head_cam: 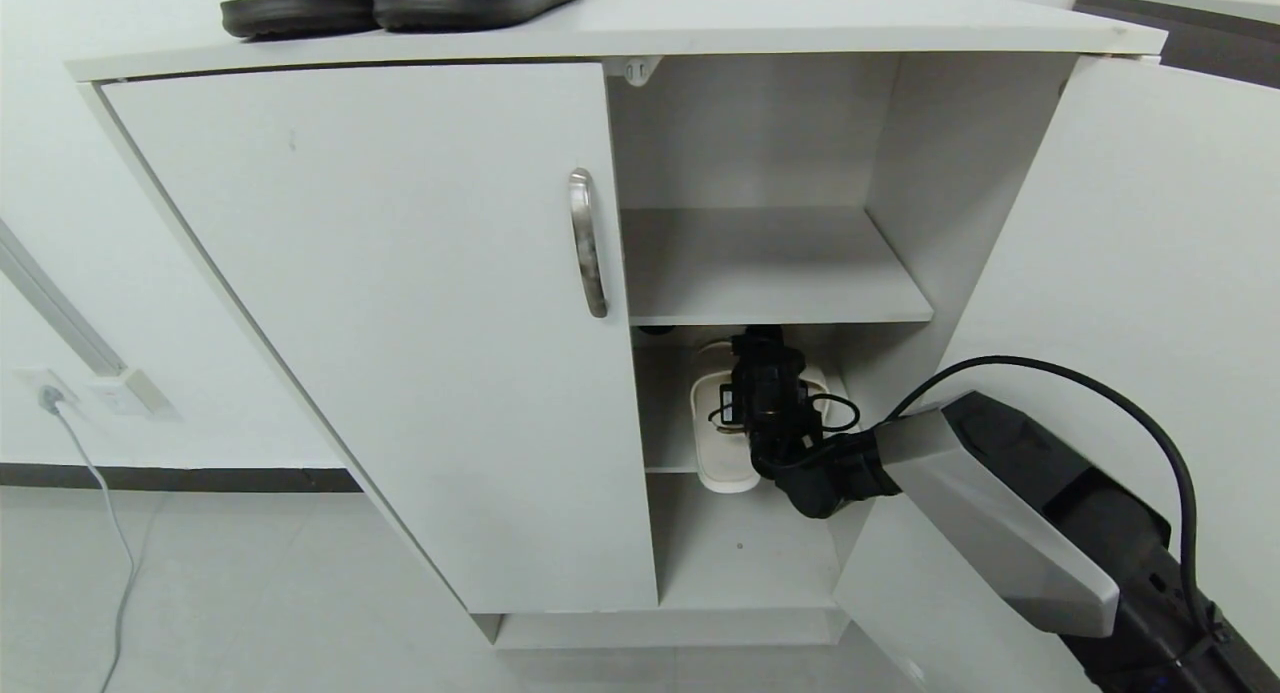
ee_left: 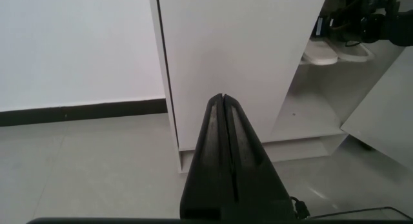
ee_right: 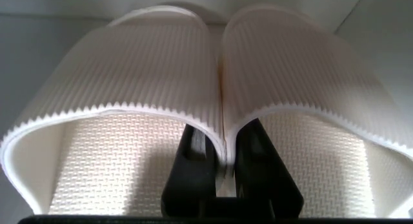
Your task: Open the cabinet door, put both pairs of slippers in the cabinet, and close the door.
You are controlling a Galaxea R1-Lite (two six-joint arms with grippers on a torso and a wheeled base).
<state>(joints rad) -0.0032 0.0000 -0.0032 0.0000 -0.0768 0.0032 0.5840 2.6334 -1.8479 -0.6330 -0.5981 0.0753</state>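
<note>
From the head view, the cabinet [head_cam: 620,23] stands before me with its left door [head_cam: 400,323] shut, the metal handle [head_cam: 588,243] upright along that door's inner edge. The right door [head_cam: 1150,273] is swung wide open, out at three o'clock. The dark slippers [head_cam: 400,3] lie on the cabinet's top at eleven o'clock, side by side. My right arm comes in from five o'clock into the open half. My right claw [head_cam: 762,353] is over the white slippers [head_cam: 715,453], which rest on the lower shelf [head_cam: 662,423] just beneath the upper one. The claw's own body hides my fingertips here, so from this angle alone I cannot judge the grip.

In the left wrist view, my left claw [ee_left: 222,104] hangs over the floor [ee_left: 84,166] in front of the shut door, its two fingers pressed flat together with nothing between them. The white slippers [ee_left: 335,53] show inside the open half, well away from this claw.

In the right wrist view, the two white slippers [ee_right: 142,69] sit side by side, ribbed straps arching up. My right claw [ee_right: 224,172] has one finger [ee_right: 193,166] inside each slipper, clamped on the two inner strap edges where they meet.
</note>
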